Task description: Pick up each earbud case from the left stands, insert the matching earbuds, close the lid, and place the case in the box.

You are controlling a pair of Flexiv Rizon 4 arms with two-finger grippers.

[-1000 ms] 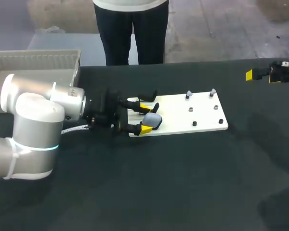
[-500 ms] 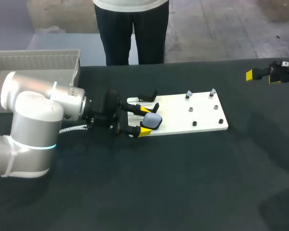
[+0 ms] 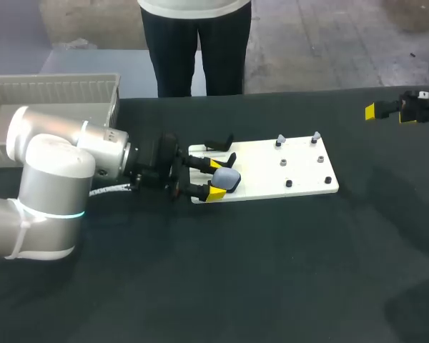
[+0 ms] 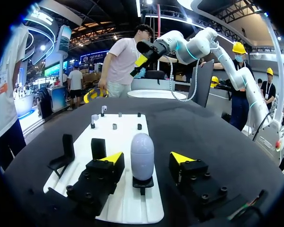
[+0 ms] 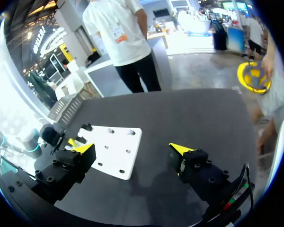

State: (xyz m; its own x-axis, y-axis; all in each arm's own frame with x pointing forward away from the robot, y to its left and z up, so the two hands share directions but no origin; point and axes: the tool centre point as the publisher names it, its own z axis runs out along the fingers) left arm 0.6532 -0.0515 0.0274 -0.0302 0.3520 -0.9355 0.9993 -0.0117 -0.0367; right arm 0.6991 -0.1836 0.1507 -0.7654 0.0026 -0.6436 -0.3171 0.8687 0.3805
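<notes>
- Box sitting far left, well apart from the work.
- Left arm lying low, reaching rightward along table.
- Left gripper straddling earbud case; fingers apart, neither visibly touching it.
- Case standing upright on stand at left end of white board; long axis vertical, centred between tips.
- Judging: squeezing inward is coming move.
- Right gripper hanging far right, fingers apart, holding nothing; left arm much nearer.

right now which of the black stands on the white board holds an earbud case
The black stand between the left gripper's yellow tips: it alone carries the egg-shaped lavender earbud case; the other black stands beside it are bare.
</notes>
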